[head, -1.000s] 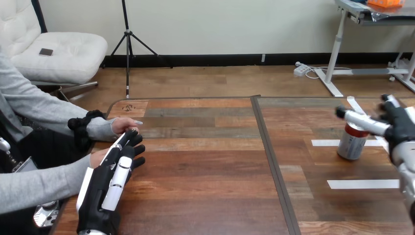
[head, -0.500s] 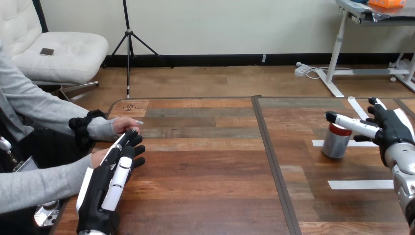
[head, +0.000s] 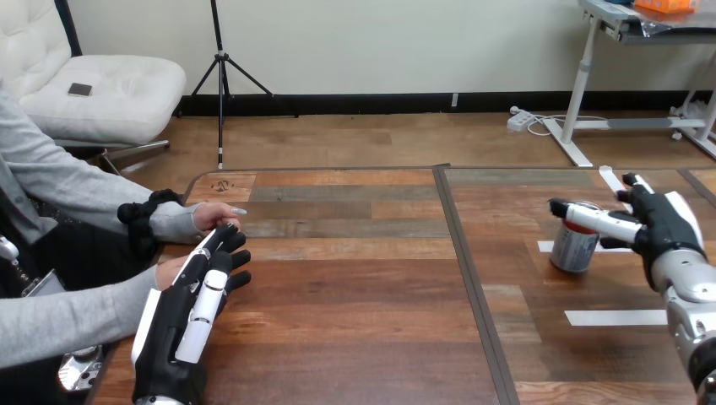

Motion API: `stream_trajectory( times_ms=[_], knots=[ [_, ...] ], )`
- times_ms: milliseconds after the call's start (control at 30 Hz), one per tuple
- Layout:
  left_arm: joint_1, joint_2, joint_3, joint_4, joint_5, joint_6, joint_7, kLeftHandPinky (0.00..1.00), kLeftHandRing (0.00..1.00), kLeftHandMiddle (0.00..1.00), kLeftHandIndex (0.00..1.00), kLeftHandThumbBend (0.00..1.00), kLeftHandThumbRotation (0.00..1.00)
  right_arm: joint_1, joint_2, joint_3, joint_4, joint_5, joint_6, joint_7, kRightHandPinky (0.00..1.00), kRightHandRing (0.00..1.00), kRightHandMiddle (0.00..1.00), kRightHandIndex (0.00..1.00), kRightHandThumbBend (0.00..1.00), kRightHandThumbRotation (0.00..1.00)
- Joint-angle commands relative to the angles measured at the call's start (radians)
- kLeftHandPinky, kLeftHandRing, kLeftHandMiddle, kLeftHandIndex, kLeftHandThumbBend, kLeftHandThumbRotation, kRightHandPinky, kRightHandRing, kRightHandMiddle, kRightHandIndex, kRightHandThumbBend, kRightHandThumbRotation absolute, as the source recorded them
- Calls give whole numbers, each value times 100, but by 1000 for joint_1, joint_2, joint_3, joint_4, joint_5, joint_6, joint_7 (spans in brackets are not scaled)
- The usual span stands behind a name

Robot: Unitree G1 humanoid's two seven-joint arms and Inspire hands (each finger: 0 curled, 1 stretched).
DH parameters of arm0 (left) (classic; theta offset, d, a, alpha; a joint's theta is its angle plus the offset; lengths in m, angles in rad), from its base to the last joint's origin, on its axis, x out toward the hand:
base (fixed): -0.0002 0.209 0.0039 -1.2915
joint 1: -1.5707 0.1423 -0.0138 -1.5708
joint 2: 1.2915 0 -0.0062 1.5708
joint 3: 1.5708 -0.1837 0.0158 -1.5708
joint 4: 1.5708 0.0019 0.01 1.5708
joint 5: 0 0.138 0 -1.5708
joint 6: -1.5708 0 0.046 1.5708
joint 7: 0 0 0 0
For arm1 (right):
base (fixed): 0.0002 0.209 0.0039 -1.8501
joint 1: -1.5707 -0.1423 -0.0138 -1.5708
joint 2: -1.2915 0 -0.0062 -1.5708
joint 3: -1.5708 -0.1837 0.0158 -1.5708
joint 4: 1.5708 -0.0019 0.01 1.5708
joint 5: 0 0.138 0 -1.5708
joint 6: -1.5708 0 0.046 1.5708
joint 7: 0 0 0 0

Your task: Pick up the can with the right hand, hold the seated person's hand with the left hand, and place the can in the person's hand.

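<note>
A silver can [head: 575,246] with a red top stands upright at the right of the table [head: 355,278]. My right hand [head: 663,226] reaches it from the right, thumb [head: 591,217] across its near upper side and fingers spread open. At the left edge my left hand [head: 181,325] lies with straight fingers over the person's nearer hand [head: 169,270], touching it, not curled round it. The person's farther hand [head: 215,216] is loosely curled at my fingertips.
White tape strips lie on the right half of the table: one [head: 616,317] in front of the can, one [head: 547,246] beside it and one [head: 610,179] at the far edge. A dark seam [head: 473,278] splits the tabletop.
My right hand has moved left and a little down, and the can has travelled left with it. The left hand and the person's hands have stayed put.
</note>
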Motion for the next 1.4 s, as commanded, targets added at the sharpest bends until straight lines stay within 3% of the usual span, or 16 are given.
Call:
stream_trajectory(
  times_ms=[0,100,233,267,433,533,600,733,900,1200,1367],
  knots=[
    [-42,0,2,-31,-10,-17,2,81,86,88,87,53,84,-46,14,19,-6,-18,7,-23,59,92,96,100,100,29],
    [-37,0,1,-41,-9,-9,5,81,86,88,87,52,84,-47,17,24,-5,-24,10,-24,59,90,93,100,100,29],
    [-34,-1,0,-45,-11,-8,5,81,86,87,87,53,84,-45,19,30,-6,-29,7,-29,45,74,79,100,100,30],
    [-34,-1,0,-44,-12,-10,3,81,85,87,87,54,84,-45,19,31,-6,-29,8,-30,39,66,73,100,100,29],
    [-38,0,2,-33,-20,-20,-8,81,85,87,87,55,83,-49,23,44,-7,-38,20,-35,31,56,66,100,100,29],
    [-37,0,2,-34,-21,-18,-6,81,85,87,87,56,83,-50,22,48,-6,-40,25,-25,31,60,71,100,100,28],
    [-37,0,2,-34,-22,-19,-4,81,85,87,87,56,83,-51,21,50,-6,-41,27,-19,36,70,82,100,100,27],
    [-39,4,1,-27,-20,-27,-7,81,85,87,87,57,83,-53,21,61,-4,-52,40,-16,43,81,90,100,100,27],
    [-41,9,1,-20,-21,-31,-13,80,85,87,87,58,83,-56,22,58,-3,-53,54,-4,45,79,87,100,100,27],
    [-39,3,1,-31,-14,-24,5,80,85,87,86,59,83,-54,26,71,-8,-60,69,-11,34,57,67,100,100,28],
    [-38,2,0,-34,-16,-20,7,80,85,87,86,57,83,-50,26,79,-9,-67,66,-14,32,56,67,100,100,28]
  ],
)
